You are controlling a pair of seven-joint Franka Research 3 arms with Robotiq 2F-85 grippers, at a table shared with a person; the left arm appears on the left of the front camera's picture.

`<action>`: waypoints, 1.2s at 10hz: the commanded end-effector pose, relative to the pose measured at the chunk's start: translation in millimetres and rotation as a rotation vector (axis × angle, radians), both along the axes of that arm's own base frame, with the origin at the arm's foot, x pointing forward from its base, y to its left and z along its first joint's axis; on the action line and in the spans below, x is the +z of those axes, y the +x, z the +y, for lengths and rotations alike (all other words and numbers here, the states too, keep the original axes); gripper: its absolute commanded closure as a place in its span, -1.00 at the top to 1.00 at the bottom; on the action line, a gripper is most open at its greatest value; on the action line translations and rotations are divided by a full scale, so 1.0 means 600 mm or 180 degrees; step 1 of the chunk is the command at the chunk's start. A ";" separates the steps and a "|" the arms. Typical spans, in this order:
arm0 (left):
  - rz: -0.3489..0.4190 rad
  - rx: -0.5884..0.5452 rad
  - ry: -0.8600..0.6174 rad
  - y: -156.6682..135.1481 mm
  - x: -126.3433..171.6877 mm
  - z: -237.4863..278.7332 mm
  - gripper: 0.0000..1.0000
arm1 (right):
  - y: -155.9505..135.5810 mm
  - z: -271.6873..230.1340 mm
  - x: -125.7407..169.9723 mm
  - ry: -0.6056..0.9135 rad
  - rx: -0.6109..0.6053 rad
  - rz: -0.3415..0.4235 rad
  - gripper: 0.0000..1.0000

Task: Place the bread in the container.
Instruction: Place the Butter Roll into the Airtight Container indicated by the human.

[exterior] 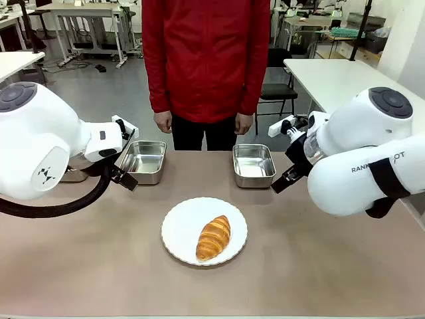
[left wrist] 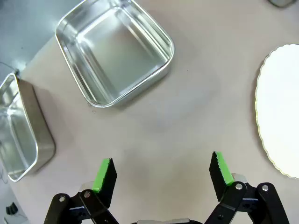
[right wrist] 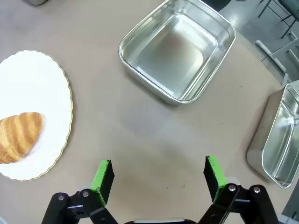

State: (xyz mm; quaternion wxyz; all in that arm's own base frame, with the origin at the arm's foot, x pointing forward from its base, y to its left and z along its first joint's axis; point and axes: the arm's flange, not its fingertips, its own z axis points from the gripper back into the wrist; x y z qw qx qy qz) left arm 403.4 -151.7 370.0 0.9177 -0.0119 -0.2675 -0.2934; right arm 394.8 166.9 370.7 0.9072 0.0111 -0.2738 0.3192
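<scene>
Bread [exterior: 213,237] waits on the plate [exterior: 176,228] at lower centre, pans [exterior: 254,166] empty behind, left tool [left wrist: 162,166] and right tool [right wrist: 159,169] wide for grasping.

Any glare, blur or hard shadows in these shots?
Front view: even light, sharp; the croissant casts a faint shadow on the plate. Left wrist view: dull sheen on the left pan, no hard glare. Right wrist view: same on the right pan.

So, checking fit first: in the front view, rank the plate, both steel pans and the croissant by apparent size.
1. white plate
2. left pan and right pan: alike, tied
3. croissant, smallest, though nearest the camera
</scene>
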 end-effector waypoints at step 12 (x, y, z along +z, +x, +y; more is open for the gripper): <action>0.0097 -0.0246 -0.0520 0.064 0.137 0.038 1.00 | 0.012 0.003 0.109 0.0097 0.0088 -0.0041 1.00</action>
